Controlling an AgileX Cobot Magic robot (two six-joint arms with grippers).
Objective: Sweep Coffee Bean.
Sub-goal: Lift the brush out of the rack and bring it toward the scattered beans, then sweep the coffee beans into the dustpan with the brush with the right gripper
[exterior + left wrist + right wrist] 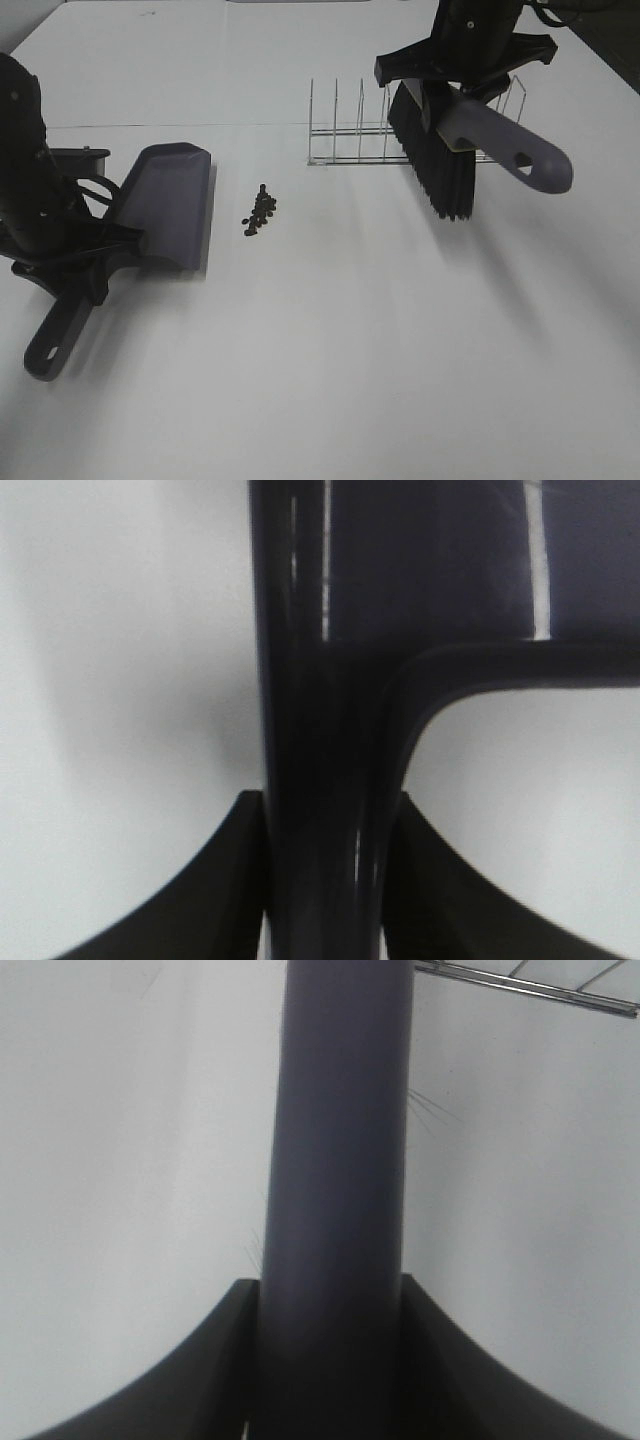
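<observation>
A small cluster of dark coffee beans [260, 210] lies on the white table, just right of the dustpan's front lip. The grey-purple dustpan [168, 203] rests on the table at the left. My left gripper [95, 262] is shut on the dustpan's handle [320, 810]. My right gripper [462, 62] is shut on the grey handle of a brush [340, 1180] and holds it in the air at the upper right. The brush's black bristles [435, 160] hang clear of the table, well right of the beans.
A wire rack [360, 135] stands on the table behind the brush; one of its wires shows in the right wrist view [530, 985]. The table's far right edge [600, 60] borders a dark area.
</observation>
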